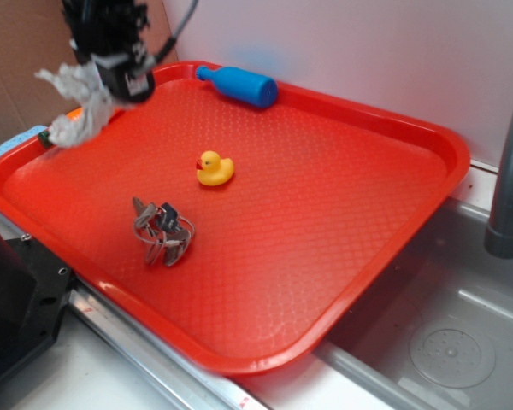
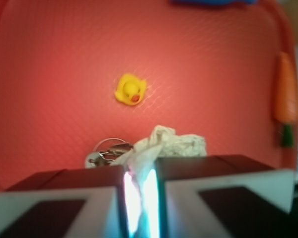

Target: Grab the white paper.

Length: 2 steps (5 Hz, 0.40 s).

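White paper (image 1: 77, 107) hangs pinched in the claw (image 1: 111, 81) above the tray (image 1: 325, 213)

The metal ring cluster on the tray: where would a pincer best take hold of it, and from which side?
From straight above, across the dark clip at the middle of the metal ring cluster. The loops lie flat and splayed on the tray, offering little height elsewhere.

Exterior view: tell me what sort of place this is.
Probably a kitchen sink counter: a grey faucet stands over a steel basin with a drain, and a red tray rests beside it.
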### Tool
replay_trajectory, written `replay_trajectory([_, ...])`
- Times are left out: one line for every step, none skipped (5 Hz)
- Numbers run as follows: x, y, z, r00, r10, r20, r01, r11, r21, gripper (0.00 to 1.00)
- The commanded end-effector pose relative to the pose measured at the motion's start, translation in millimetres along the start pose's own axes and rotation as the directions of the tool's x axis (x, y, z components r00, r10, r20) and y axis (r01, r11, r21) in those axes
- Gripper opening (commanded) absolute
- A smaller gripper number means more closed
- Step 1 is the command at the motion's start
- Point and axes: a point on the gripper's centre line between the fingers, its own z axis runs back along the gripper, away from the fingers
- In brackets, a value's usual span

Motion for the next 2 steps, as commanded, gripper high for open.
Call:
replay_trajectory([7.0, 3.9, 44.4, 0.987, 0.148, 0.065, -0.148, 0.989, -0.001, 0.00])
replay_trajectory([9.2, 3.3, 39.7, 0.994, 0.090, 0.058, -0.091, 0.996, 0.004, 0.00])
